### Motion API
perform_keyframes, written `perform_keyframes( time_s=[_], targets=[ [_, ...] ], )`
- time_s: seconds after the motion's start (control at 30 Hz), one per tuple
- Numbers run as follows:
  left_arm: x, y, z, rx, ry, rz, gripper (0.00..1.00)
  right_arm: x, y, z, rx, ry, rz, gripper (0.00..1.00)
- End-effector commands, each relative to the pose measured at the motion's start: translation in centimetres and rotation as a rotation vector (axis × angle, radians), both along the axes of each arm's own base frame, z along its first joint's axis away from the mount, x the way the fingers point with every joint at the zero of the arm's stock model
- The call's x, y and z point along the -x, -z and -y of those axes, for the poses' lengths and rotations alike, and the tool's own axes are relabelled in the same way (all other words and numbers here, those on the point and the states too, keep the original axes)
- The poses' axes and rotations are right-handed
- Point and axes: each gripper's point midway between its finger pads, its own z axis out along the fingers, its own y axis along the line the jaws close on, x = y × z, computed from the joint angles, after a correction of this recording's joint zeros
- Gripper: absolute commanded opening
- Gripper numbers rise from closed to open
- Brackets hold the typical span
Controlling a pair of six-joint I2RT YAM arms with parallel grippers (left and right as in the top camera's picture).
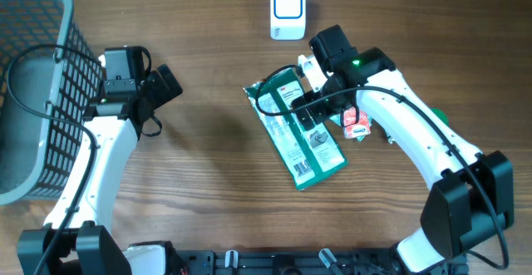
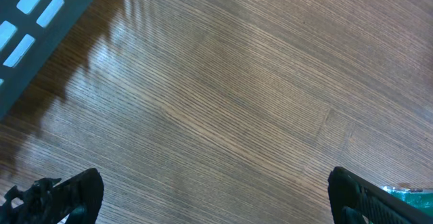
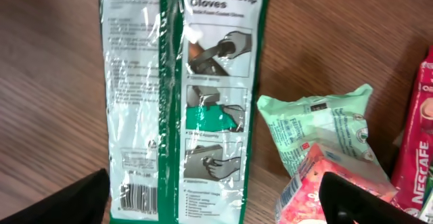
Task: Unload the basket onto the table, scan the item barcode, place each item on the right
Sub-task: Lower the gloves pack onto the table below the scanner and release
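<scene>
The green-and-white plastic pack of Comfort Grip gloves [image 1: 295,134] lies flat on the wooden tabletop [image 1: 208,167] at frame centre, below the white scanner [image 1: 288,9]. The right end effector [image 3: 213,187] hangs over it, fingers wide apart. The left end effector [image 2: 215,183], centre-left near the grey mesh basket [image 1: 33,76], is also spread wide and holds nothing.

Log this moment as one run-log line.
left gripper: open, empty, over bare table | right gripper: open, above glove pack | glove pack: flat on table, barcode up | scanner: apart from pack
</scene>
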Motion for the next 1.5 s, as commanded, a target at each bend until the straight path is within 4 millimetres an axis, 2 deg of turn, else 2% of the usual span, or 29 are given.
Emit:
perform_keyframes(
  time_s=[0.0,0.17,0.33,0.57,1.17,1.23,1.3,1.47],
  targets=[
    [-0.3,-0.2,-0.3,-0.013,-0.003,0.004,1.00,-0.8,0.1,0.3,0.008,0.046,0.026,1.00],
    [-0.3,-0.2,-0.3,-0.013,-0.003,0.004,1.00,-1.7,-0.1,-0.1,-0.010,0.047,0.061,1.00],
    [-0.3,-0.2,-0.3,-0.013,-0.003,0.004,1.00,-4.1,-1.1,-1.2,-0.061,0.047,0.163,1.00],
    [-0.3,-0.2,-0.3,-0.013,-0.003,0.004,1.00,-6.0,-2.1,-2.1,-0.104,0.048,0.250,1.00],
    [-0.3,-0.2,-0.3,-0.013,-0.003,0.004,1.00,-6.3,-1.8,-2.2,-0.104,0.043,0.256,1.00],
    [-0.3,-0.2,-0.3,-0.013,-0.003,0.004,1.00,-6.2,-2.6,-2.3,-0.113,0.039,0.272,1.00],
    [-0.3,-0.2,-0.3,-0.013,-0.003,0.004,1.00,-6.1,-4.3,-2.3,-0.130,0.038,0.308,1.00],
    [-0.3,-0.2,-0.3,-0.013,-0.003,0.004,1.00,-5.4,-11.0,-1.1,-0.140,-0.015,0.489,1.00]
  ],
)
